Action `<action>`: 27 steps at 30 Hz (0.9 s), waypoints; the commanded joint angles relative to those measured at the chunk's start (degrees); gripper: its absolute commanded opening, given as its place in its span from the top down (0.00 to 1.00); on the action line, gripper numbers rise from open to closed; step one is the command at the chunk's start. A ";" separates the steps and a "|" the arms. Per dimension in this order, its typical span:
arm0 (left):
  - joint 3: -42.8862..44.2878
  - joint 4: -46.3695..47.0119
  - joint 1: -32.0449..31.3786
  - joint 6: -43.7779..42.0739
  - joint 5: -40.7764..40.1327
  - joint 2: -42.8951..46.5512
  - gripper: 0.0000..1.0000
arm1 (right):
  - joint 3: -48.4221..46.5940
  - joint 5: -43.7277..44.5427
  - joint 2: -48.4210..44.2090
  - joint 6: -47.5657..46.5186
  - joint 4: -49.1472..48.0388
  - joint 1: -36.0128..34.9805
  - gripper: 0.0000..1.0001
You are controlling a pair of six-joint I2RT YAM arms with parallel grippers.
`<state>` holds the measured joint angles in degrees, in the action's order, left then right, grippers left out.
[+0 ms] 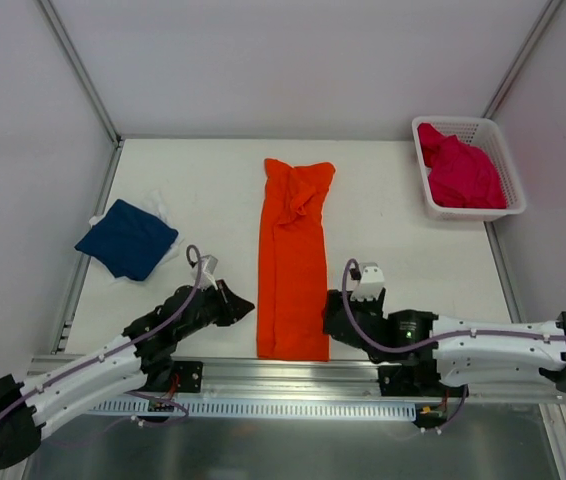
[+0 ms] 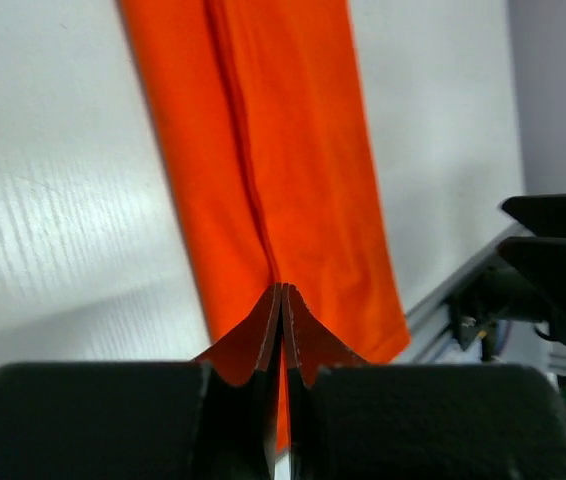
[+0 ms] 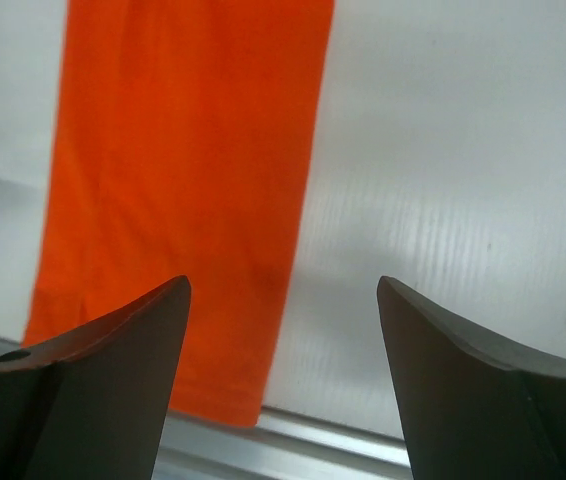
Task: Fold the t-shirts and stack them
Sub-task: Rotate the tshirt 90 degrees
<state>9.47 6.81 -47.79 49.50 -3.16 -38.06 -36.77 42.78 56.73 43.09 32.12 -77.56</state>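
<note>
- Fingers of the left gripper (image 2: 281, 300) are clenched tip to tip. No cloth shows between them, though the pads take on an orange tint, so a pinched thread cannot be ruled out.
- Fingers of the right gripper (image 3: 283, 290) stand wide apart and released, with nothing between them.
- Between the two grippers lies the orange t-shirt (image 1: 293, 270), folded into a long narrow strip on the table (image 1: 413, 260). Its near end is just behind and to the right of the left fingertips and just behind and to the left of the right ones.
- By its look this shirt is light, limp and thin. It will likely sag, drag and unfold if lifted from one point.
- A sound hold would be the two near corners, one per gripper, pinching through all layers so the strip doubles over evenly.
- Far beyond both sets of fingers the strip's other end is bunched and wrinkled; collar and sleeves cannot be told apart there.
- How many layers the strip holds is hidden, as is whether the lengthwise crease in the left wrist view is a seam or a fold edge.
- Well off to the left of the left fingers, the navy t-shirt (image 1: 126, 238) lies folded on something white (image 1: 161, 212) that is hard to identify.
- Far from the right fingers, the magenta t-shirt (image 1: 460, 170) sits crumpled in the basket (image 1: 501, 145), its shape unreadable.
</note>
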 commanded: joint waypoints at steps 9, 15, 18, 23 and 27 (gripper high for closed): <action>-11.66 -12.17 -2.92 16.41 8.52 28.14 1.00 | 9.63 13.20 -1.91 42.66 7.15 -24.03 0.21; -15.45 -11.99 -7.84 21.16 6.85 28.30 0.93 | 3.47 16.01 14.08 71.44 22.36 -36.60 0.17; -18.87 -12.08 -10.47 24.24 6.06 30.32 0.88 | 5.04 16.71 16.83 80.28 22.20 -41.70 0.17; -18.97 -11.91 -18.38 27.58 0.18 28.23 0.87 | 2.24 16.72 23.42 91.99 30.10 -46.80 0.16; -18.71 -11.64 -25.41 34.16 -7.38 20.33 0.92 | 2.32 17.42 23.25 92.08 29.67 -46.89 0.16</action>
<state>2.94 -4.21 -69.58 77.17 -3.51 -12.64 -33.15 57.32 80.42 104.84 56.80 -124.07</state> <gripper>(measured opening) 0.095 0.837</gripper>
